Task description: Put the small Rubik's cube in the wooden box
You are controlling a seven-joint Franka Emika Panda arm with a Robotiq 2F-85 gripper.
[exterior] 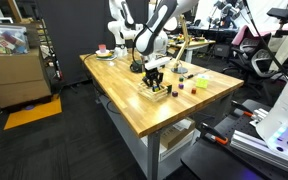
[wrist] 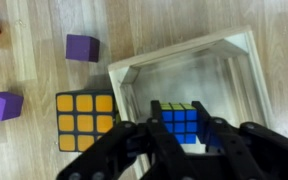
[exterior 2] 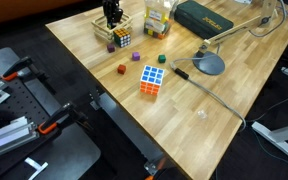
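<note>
Gripper (wrist: 179,140) is letting go of the small Rubik's cube (wrist: 179,120). Its fingers (wrist: 124,152) are still at two opposite sides, and the blue face is pointing up at the wrist cam. The cube is sitting within the outline of the wooden box (wrist: 246,70), clear of the thin walls that show. I can't tell whether it's touching the box floor or hanging just above it.

I'm reading this as the placing step, nearly done. The top-down grip is making sense here, since it's letting the fingers fit between the low walls. The box is lying flat and open side up on the butcher-block table (exterior 2: 184,110), so a plain release should be enough.

I'm watching the medium Rubik's cube (wrist: 84,120), orange face up, which is sitting just outside the box wall. A purple block (wrist: 81,47) and a second purple block (wrist: 2,104) are lying further out, and all three are things to avoid bumping. The big Rubik's cube (exterior 2: 152,79) is lying well apart, so it's not in play.

I'm expecting the next move to be lifting straight up, so the fingers aren't catching a wall.
</note>
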